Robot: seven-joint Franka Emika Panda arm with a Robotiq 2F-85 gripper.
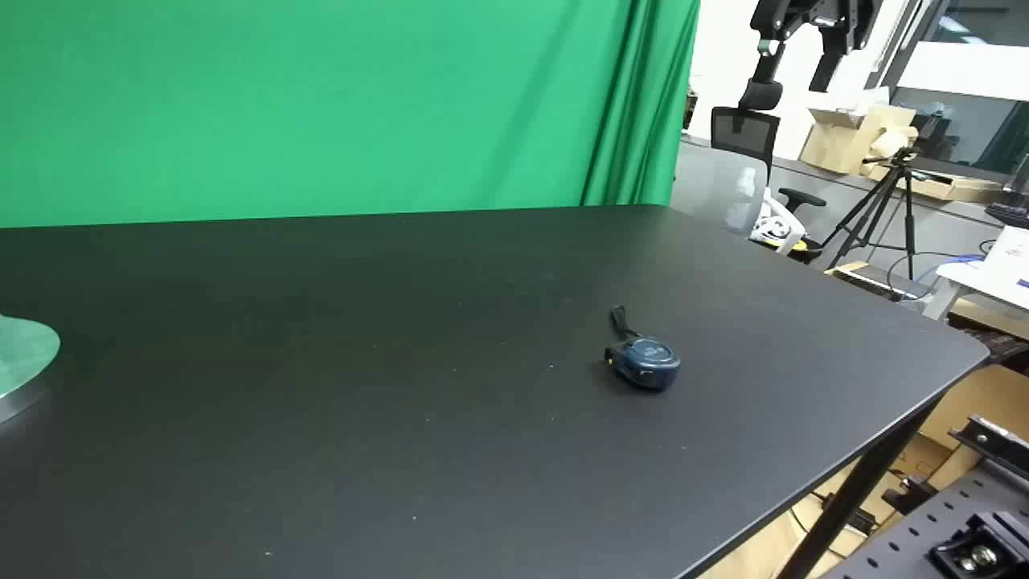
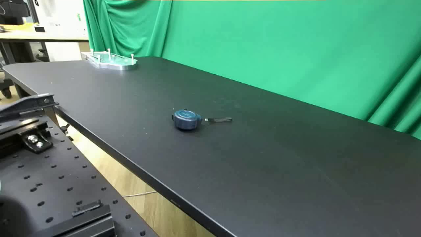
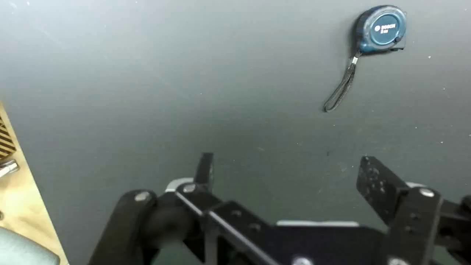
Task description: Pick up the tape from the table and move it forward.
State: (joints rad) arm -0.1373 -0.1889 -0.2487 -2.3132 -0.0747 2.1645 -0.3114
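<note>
The tape (image 1: 647, 363) is a small dark blue tape measure lying on the black table (image 1: 362, 418) with a dark wrist strap trailing from it. It also shows in an exterior view (image 2: 186, 119) and at the top right of the wrist view (image 3: 383, 29). The table shows in an exterior view (image 2: 279, 171) and the wrist view (image 3: 147, 92). My gripper (image 3: 287, 158) is open with nothing between its fingers. It also hangs high at the top right of an exterior view (image 1: 792, 84), above the tabletop and apart from the tape. It is out of sight in an exterior view showing the tape's other side.
A pale greenish disc with a metal rim (image 1: 24, 354) lies at the table's end; an exterior view (image 2: 111, 62) shows upright pegs on it. A perforated dark mounting plate (image 2: 69, 177) stands beside the table's edge. A green curtain (image 1: 321, 104) hangs behind the table.
</note>
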